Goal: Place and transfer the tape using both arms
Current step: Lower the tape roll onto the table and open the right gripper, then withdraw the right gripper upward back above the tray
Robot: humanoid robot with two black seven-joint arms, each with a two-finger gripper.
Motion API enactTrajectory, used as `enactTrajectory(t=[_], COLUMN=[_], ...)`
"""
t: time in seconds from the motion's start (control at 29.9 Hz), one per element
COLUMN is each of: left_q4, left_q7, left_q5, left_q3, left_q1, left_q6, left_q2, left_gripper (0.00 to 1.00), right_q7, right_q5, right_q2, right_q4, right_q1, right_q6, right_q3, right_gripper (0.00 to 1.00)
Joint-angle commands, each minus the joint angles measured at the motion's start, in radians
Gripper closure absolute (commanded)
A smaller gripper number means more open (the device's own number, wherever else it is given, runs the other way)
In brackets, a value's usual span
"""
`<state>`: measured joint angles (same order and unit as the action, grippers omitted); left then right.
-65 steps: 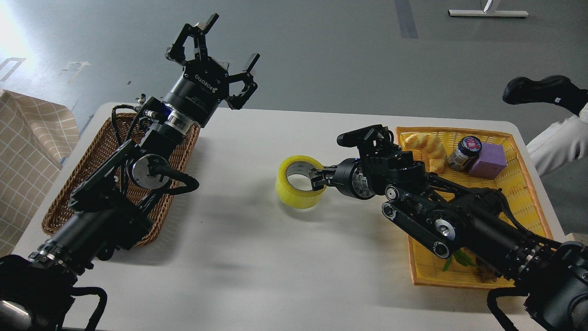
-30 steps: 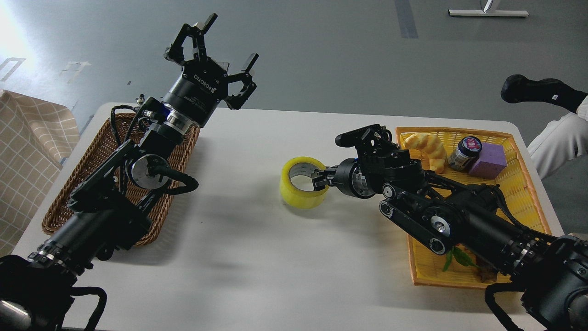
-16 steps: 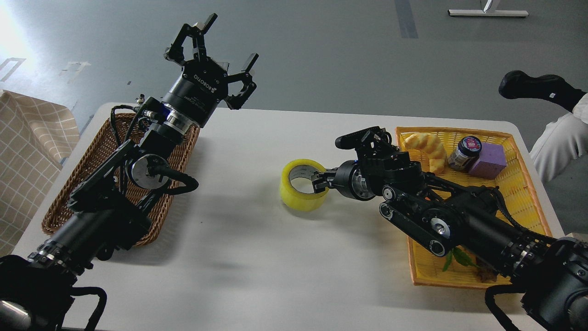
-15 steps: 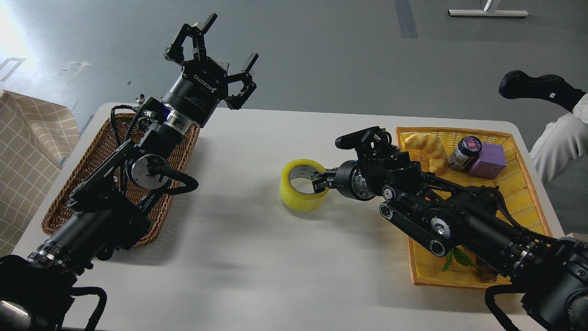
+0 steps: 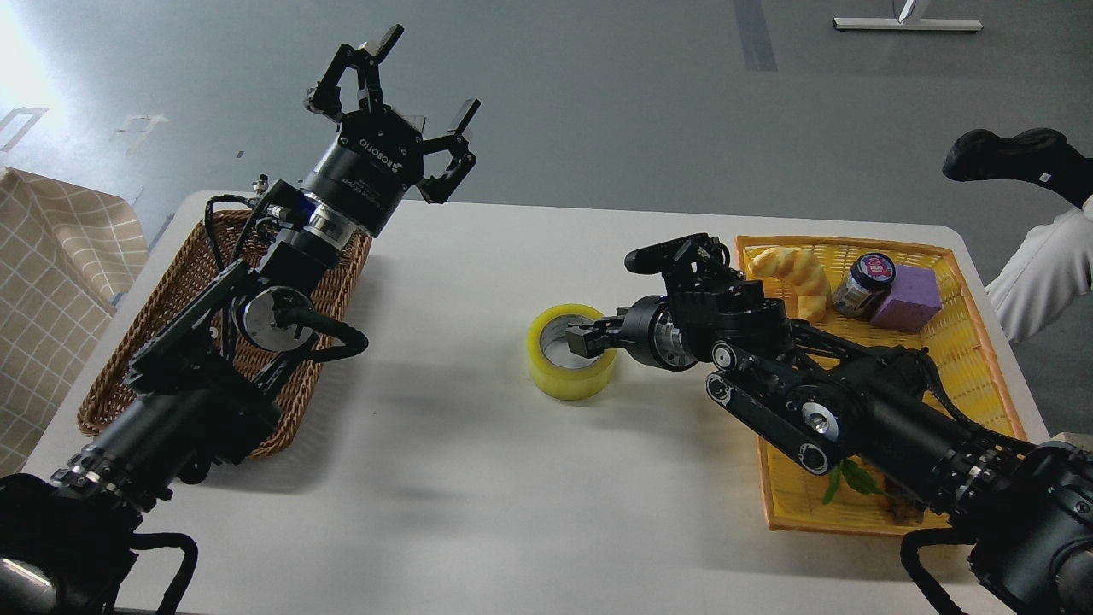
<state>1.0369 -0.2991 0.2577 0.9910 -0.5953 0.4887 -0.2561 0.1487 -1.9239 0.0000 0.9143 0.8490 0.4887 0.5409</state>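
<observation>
The tape (image 5: 570, 384), a yellow roll with a grey-white core, lies flat on the white table (image 5: 478, 478) right of its middle. My right gripper (image 5: 589, 342) reaches it from the right. One grey-padded fingertip (image 5: 583, 341) hangs inside the core, off the roll's right wall, so the jaws look parted; the other finger is hidden. My left gripper (image 5: 410, 94) is open and empty, raised above the table's far left edge, well away from the tape.
A brown wicker basket (image 5: 111, 376) lies under my left arm at the table's left. A yellow tray (image 5: 965, 333) at the right holds a croissant-like bread (image 5: 794, 273), a dark-lidded jar (image 5: 862, 284) and a purple block (image 5: 909, 299). A person's leg and black shoe (image 5: 1008, 154) are at the far right.
The tape was tilted and pinched at its right rim; now it lies flat on the table, slightly further right, with the right fingertip deeper in the core. The left arm has not moved.
</observation>
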Motion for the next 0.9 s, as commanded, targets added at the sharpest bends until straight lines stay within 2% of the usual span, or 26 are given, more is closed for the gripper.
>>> enactTrajectory(t=[0.0,0.13,0.27,0.53,0.87], left_q4=[0.000,0.000,0.000,0.000,0.000], left_q7=[0.000,0.000,0.000,0.000,0.000], left_q5=[0.000,0.000,0.000,0.000,0.002], left_q3=[0.002,0.002,0.002,-0.003,-0.003], left_q1=[-0.001,-0.001,-0.003,-0.001,-0.006], left_q6=[0.000,0.000,0.000,0.000,0.000], left_q2=[-0.002,-0.002,-0.002,-0.008,-0.011], left_gripper=[0.02,0.02,0.02,0.02,0.02], right_q7=[0.000,0.000,0.006,0.009,-0.003], right_q5=[0.000,0.002,0.022,0.179,0.431], right_q2=[0.000,0.000,0.000,-0.202,-0.298], right_q4=[0.011,0.078,0.170,0.372,0.471], right_q1=[0.009,0.007,0.001,-0.022,-0.149], right_q6=[0.000,0.000,0.000,0.000,0.000], right_q3=[0.008,0.085,0.128,0.237,0.485], right_gripper=[0.05,0.00,0.00,0.00,0.00])
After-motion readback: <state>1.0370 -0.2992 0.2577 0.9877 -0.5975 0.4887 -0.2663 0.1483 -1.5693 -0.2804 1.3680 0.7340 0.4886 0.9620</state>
